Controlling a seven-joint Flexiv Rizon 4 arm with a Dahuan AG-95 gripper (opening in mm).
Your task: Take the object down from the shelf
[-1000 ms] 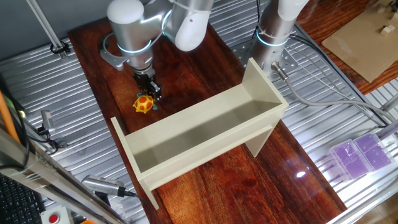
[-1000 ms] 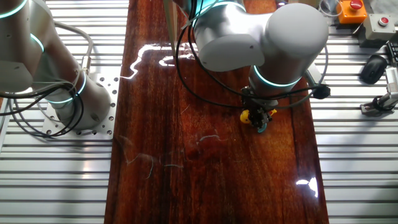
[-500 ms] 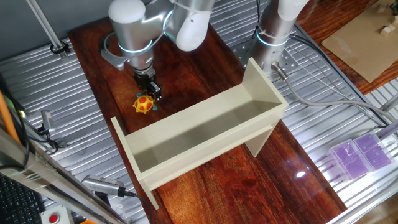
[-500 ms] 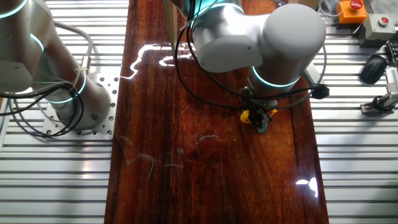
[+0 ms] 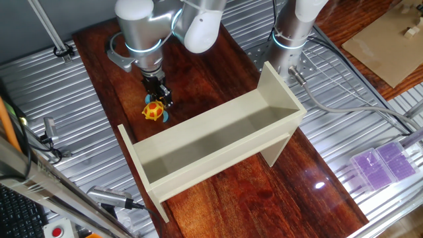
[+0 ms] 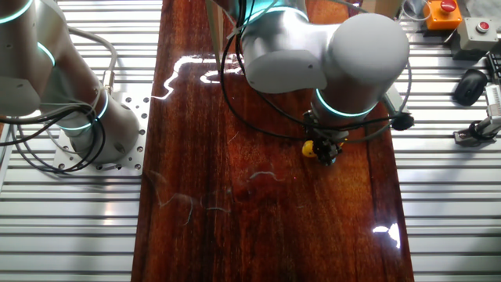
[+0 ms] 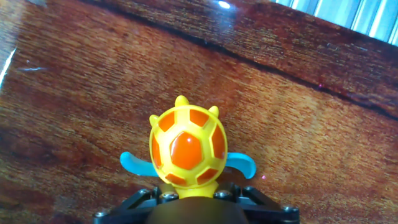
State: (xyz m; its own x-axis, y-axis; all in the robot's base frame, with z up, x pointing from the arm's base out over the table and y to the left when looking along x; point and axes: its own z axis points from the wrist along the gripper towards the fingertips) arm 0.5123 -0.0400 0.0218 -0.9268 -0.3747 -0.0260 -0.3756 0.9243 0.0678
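Orange-shelled yellow toy turtle [image 5: 153,110] lies on the dark wooden table [image 5: 218,192], off the long beige shelf [image 5: 211,142]; gripper [image 5: 160,99] above it, jaw state unclear; whether the release remains can't be told.

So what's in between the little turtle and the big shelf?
Nothing, just bare wooden tabletop. In one fixed view the turtle sits on the wood, a short strip apart from the shelf, with the gripper over it.

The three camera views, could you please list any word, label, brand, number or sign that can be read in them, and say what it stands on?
None can be read.
The toy turtle bears only an orange and yellow pattern, no text.
The shelf is plain beige, with no marking.
The red button box at the table's edge may carry a label, but it is too small to read.
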